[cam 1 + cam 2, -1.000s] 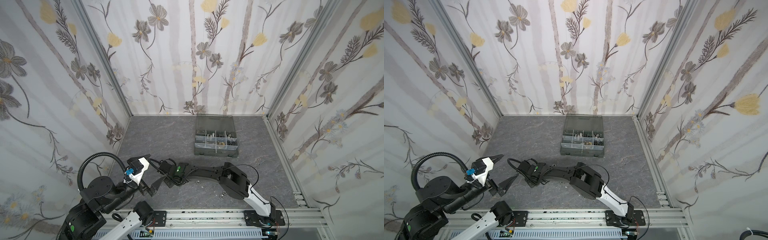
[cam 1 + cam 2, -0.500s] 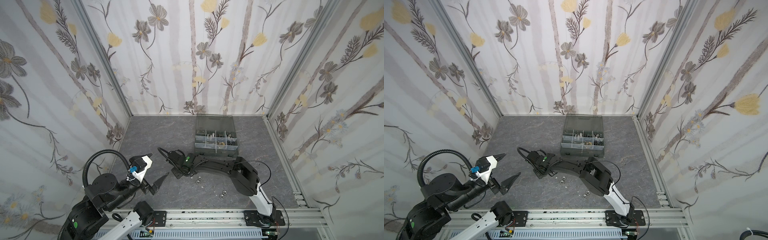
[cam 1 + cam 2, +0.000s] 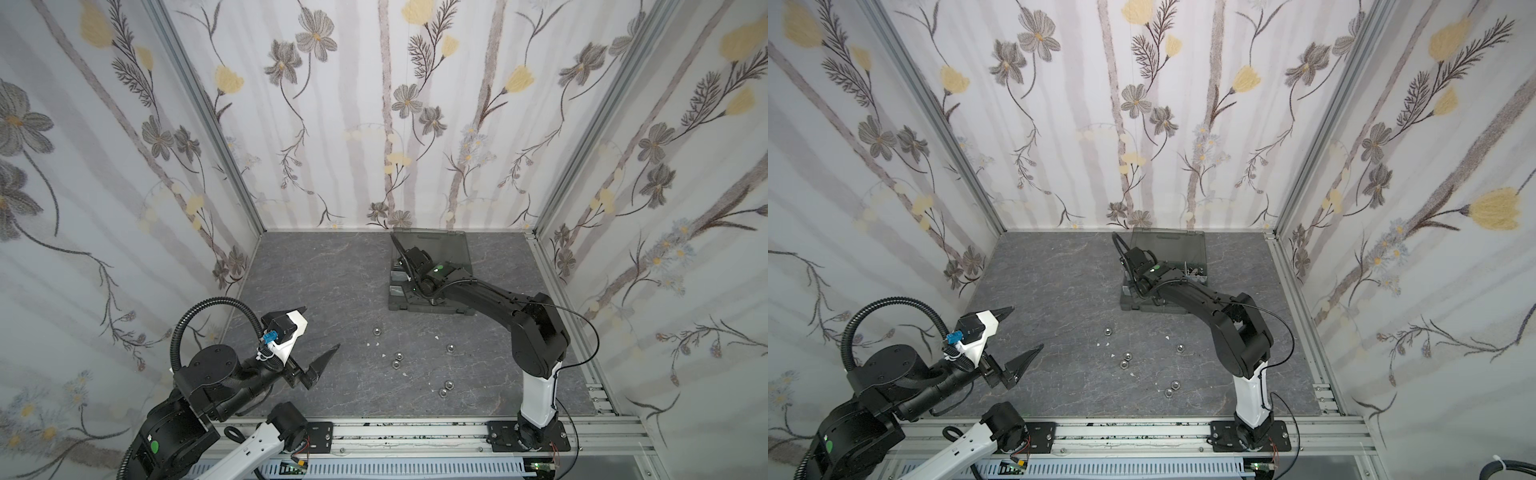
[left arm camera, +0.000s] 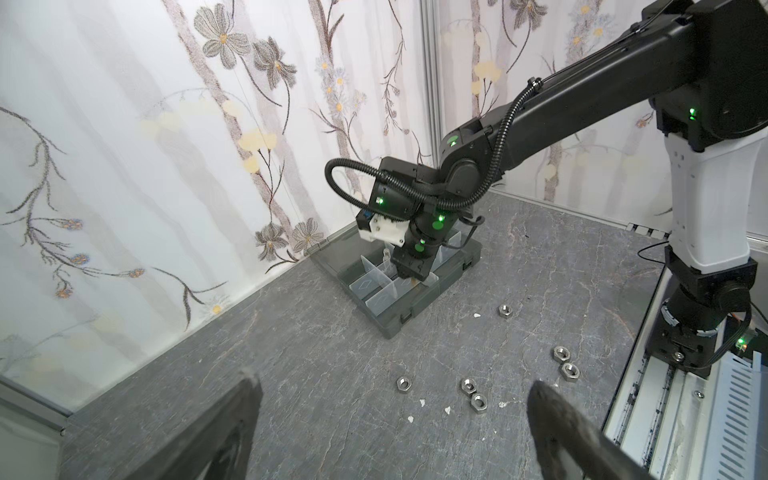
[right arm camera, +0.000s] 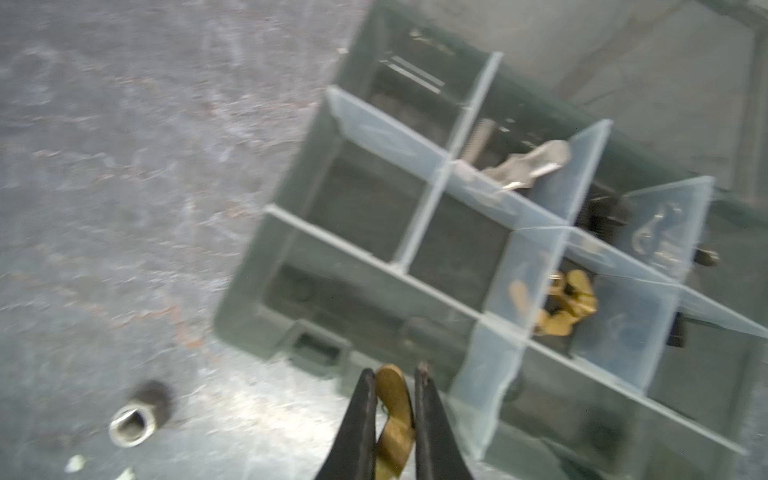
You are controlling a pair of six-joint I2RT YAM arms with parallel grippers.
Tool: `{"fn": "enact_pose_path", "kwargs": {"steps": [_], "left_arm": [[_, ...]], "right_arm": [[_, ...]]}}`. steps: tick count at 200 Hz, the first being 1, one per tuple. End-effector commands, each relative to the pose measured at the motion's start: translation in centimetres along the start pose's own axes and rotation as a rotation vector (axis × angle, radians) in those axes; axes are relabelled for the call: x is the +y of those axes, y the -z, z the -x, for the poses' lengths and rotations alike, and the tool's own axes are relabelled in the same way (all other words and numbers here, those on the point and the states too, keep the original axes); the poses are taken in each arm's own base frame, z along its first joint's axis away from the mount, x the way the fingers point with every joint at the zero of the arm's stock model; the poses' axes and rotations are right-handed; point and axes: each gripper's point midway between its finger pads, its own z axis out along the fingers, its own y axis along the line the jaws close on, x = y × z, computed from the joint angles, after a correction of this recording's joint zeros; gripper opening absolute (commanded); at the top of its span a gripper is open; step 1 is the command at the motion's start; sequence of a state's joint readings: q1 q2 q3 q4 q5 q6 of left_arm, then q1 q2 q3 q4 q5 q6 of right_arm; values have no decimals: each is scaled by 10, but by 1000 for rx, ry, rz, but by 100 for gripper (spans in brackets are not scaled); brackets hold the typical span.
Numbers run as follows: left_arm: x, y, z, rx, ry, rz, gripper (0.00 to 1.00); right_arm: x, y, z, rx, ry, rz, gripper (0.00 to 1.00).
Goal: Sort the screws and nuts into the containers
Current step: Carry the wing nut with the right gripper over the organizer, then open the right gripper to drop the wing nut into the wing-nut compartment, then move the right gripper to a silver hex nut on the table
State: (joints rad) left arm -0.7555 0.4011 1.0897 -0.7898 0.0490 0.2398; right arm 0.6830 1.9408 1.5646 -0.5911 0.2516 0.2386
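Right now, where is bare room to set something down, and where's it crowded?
Free: mat between left wall and organiser case, back to the rear wall. Crowded: loose nuts between case and front rail; right arm hangs over the case.

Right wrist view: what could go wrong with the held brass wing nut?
The right gripper pinches the brass wing nut seemingly by one ear; it may twist out. It hangs near the wall of the organiser case, apart from the compartment with brass wing nuts; dropped here, it may missort.
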Motion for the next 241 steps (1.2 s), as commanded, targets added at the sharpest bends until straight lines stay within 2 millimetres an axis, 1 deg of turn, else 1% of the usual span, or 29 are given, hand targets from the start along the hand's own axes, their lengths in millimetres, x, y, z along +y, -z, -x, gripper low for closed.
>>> {"fn": "enact_pose_path", "kwargs": {"steps": [1, 14, 27, 41, 55, 89, 105, 134, 149, 173, 197, 215, 229, 241], "left_arm": [[2, -2, 1, -4, -10, 8, 100], [1, -2, 1, -3, -9, 5, 100], [1, -3, 0, 0, -12, 2, 100], [1, -4, 0, 2, -14, 4, 100], [0, -4, 0, 2, -14, 1, 100], [0, -5, 0, 5, -14, 1, 100], [-1, -6, -1, 7, -14, -4, 100], [0, -6, 1, 1, -20, 0, 100], [1, -5, 2, -7, -21, 5, 100], [0, -5, 2, -5, -21, -1, 100], [-2, -7, 0, 1, -24, -11, 100], [-3, -7, 0, -2, -24, -16, 100], [-3, -7, 1, -4, -26, -16, 100], [-2, -7, 2, -4, -27, -13, 100]], "right_arm": [[-36, -1, 12, -25, -20, -43, 13], [-58, -6, 15, -25, -67, -51, 14], [-76, -14, 15, -17, -103, -55, 14], [-89, -22, 15, -9, -123, -64, 14], [-99, -31, 14, 1, -139, -74, 14], [-100, -54, 11, 31, -162, -66, 14], [-99, -64, 4, 55, -166, -69, 14], [-98, -77, -9, 93, -175, -70, 14], [-99, -79, -14, 98, -176, -80, 15], [-103, -74, -15, 91, -176, -97, 22], [-103, -61, -8, 72, -172, -95, 32], [-105, -45, -3, 54, -171, -93, 43], [-106, -28, 1, 40, -170, -93, 45], [-106, -14, -3, 38, -176, -95, 46]]}}
